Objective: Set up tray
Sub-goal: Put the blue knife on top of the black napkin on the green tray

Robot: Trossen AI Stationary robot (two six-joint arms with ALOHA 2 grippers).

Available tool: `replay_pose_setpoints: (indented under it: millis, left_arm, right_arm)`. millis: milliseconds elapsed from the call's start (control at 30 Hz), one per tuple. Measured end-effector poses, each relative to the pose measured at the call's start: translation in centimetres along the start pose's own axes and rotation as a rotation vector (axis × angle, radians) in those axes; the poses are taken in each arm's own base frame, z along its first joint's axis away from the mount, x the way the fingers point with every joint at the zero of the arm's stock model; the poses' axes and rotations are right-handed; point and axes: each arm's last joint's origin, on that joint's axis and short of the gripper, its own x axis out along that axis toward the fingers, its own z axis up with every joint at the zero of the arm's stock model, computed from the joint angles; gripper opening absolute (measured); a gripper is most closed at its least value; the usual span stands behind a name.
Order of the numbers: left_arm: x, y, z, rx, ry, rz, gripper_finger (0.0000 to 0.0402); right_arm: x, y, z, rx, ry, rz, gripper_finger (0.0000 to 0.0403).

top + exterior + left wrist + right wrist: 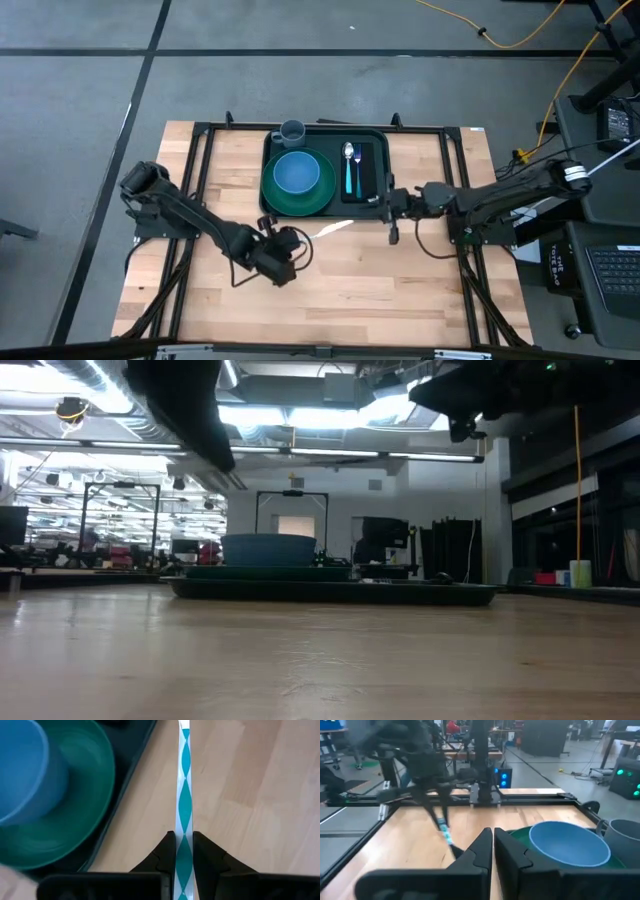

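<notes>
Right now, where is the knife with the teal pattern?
The knife is held in the left gripper, over the bare wood beside the near edge of the tray, close to the green plate.

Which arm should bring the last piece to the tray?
Left. The left gripper already pinches the teal-and-white patterned knife beside the dark green plastic tray; the right gripper holds nothing.

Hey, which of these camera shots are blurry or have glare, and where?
Right wrist view: the left arm across the table is smeared, while the bowl looks fairly sharp. Left wrist view: the striped knife in the left gripper is crisp, the plate soft. Low view: bright ceiling lights glare, both arms are dark silhouettes. High view: evenly lit, a bright streak on the table by the tray.
</notes>
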Motion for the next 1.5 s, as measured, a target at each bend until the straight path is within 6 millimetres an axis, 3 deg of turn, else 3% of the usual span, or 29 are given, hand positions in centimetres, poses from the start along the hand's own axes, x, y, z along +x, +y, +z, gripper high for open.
replay_pose_setpoints:
  millis: [267,667,1000,1300,1500]
  left_arm:
    - [2.5,3.6,-2.8,-0.04,-0.209,-0.144,0.0029]
    - [4.0,8.3,-4.1,0.008,-0.56,-0.297,0.0029]
    - [3.9,9.4,-3.5,0.084,-0.802,-0.381,0.0029]
    - [3.6,9.7,-2.9,0.16,-0.885,-0.396,0.0029]
    - [3.7,11.0,-1.9,0.179,-0.952,-0.392,0.0029]
  right_arm:
    - [-1.1,1.3,-0.4,0.005,0.092,0.065,0.0023]
    - [-1.1,3.0,-1.0,-0.019,0.127,0.089,0.0023]
    - [0.1,3.2,-1.7,-0.024,0.099,-0.009,0.0023]
    - [2.2,3.7,-2.6,-0.146,0.005,-0.01,0.0023]
    - [3.0,2.9,-2.5,-0.129,-0.068,-0.051,0.0023]
